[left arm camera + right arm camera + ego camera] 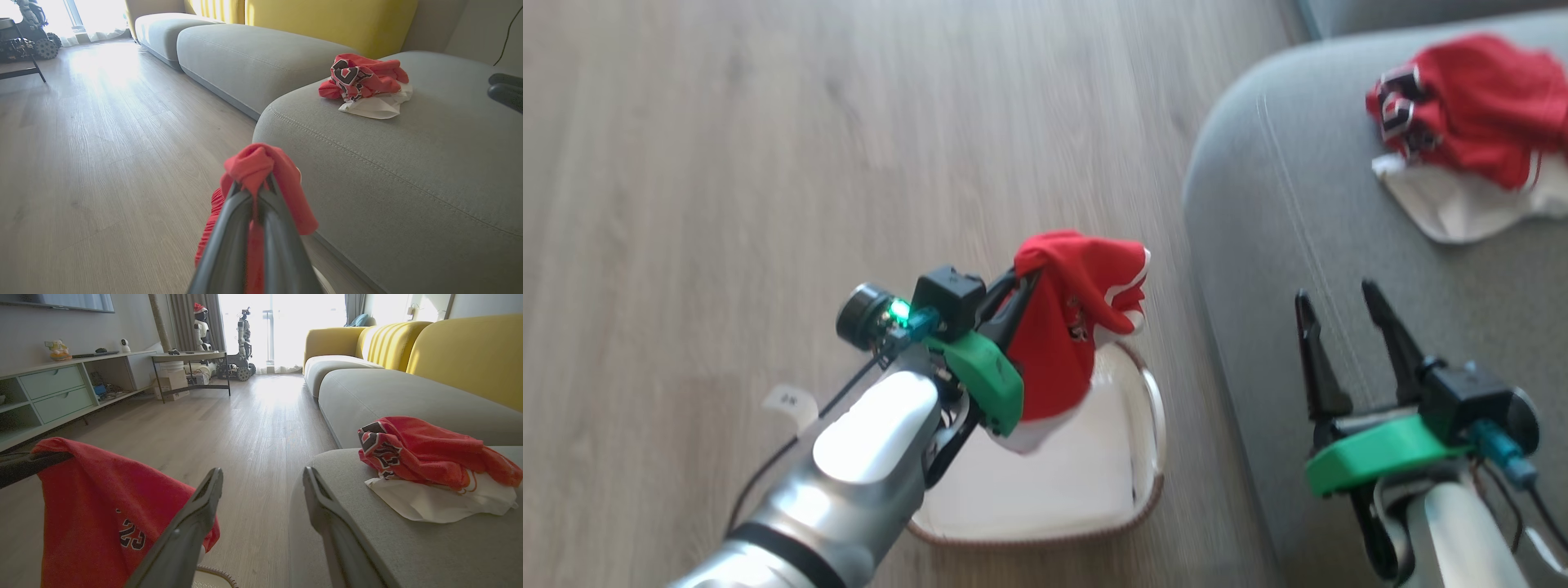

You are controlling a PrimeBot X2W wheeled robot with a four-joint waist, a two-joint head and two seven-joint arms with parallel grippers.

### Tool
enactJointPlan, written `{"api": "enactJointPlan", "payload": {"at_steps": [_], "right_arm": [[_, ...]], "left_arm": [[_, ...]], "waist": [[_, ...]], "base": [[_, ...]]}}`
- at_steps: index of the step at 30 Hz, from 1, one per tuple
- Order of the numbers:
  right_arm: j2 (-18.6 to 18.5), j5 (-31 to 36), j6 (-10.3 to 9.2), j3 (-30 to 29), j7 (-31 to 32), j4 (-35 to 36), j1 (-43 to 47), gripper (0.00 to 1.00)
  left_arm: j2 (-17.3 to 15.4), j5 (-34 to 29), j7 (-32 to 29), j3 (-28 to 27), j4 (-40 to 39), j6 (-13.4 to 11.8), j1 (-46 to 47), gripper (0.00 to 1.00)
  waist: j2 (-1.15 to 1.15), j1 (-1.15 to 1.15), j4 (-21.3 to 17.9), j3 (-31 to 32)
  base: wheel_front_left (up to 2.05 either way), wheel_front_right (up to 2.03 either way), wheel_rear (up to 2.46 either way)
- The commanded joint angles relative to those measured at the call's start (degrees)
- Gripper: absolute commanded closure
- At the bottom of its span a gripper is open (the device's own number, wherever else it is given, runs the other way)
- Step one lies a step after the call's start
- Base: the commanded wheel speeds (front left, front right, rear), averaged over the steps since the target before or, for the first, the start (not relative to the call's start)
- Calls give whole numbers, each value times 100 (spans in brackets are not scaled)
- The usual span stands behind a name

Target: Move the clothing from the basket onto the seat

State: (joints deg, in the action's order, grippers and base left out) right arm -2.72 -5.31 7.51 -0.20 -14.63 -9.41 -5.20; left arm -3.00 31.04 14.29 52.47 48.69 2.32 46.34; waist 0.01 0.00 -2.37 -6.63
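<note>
While the left gripper [1018, 282] pinches a bunched fold of a red jersey [1066, 327], the fabric hangs above the cream basket [1153, 425], which stands on the wood floor [727, 163] just beside the grey seat [1282, 245]. The left wrist view shows its fingers [229, 228] pressed together on cloth; the right wrist view adds the number 23 [132, 538] on that jersey. Over the seat, the right gripper [1335, 292] hovers, fingers spread, holding nothing. Farther right, a second crumpled jersey [1478, 106] lies on the cushion.

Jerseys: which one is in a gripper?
The hanging jersey, pinched in the shut left gripper above the basket; the crumpled jersey lies on the seat.
</note>
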Motion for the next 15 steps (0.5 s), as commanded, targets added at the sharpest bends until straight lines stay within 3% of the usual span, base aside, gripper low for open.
{"api": "enactJointPlan", "payload": {"at_steps": [1, 15], "right_arm": [[-16, -44, -2, 140, -37, 133, -48, 0], [-16, -187, -2, 349, -37, -286, 263, 0]], "left_arm": [[-164, 53, 69, -205, -182, -58, 95, 100], [-543, 199, -509, -174, -933, -69, 54, 100]], "waist": [[-1, 0, 265, 548], [-1, 0, 569, 1217]], "base": [[0, 0, 0], [0, 0, 0]]}}
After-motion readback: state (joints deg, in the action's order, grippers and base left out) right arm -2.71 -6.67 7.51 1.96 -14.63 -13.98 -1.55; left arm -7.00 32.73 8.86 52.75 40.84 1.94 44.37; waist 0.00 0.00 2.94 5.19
